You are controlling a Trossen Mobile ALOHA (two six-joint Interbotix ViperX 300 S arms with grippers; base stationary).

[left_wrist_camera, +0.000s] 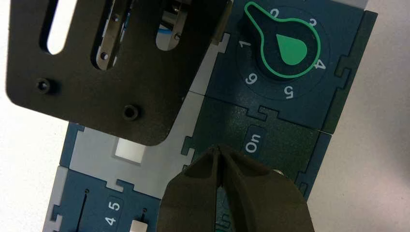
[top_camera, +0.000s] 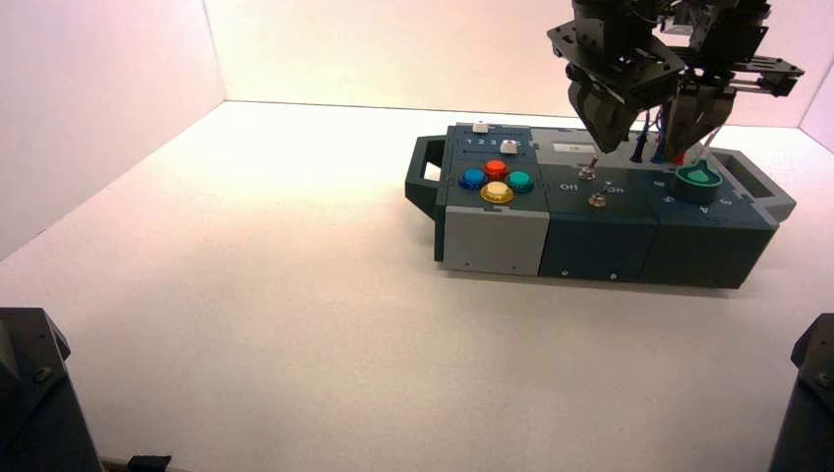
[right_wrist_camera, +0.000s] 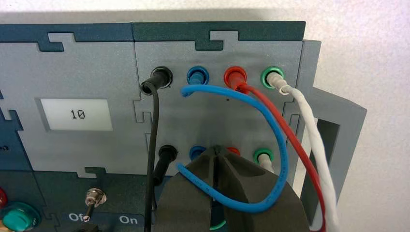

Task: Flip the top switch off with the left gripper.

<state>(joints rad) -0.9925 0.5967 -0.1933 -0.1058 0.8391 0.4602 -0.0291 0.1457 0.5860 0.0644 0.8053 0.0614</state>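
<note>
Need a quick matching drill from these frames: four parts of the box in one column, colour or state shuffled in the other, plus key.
Column 1
1. knob
2. display
3. top switch
4. left gripper

Column 2
A. fingers shut
B. green
C. lever leaning toward "On"
D. reads 10

Pairs: 1-B, 2-D, 3-C, 4-A
</note>
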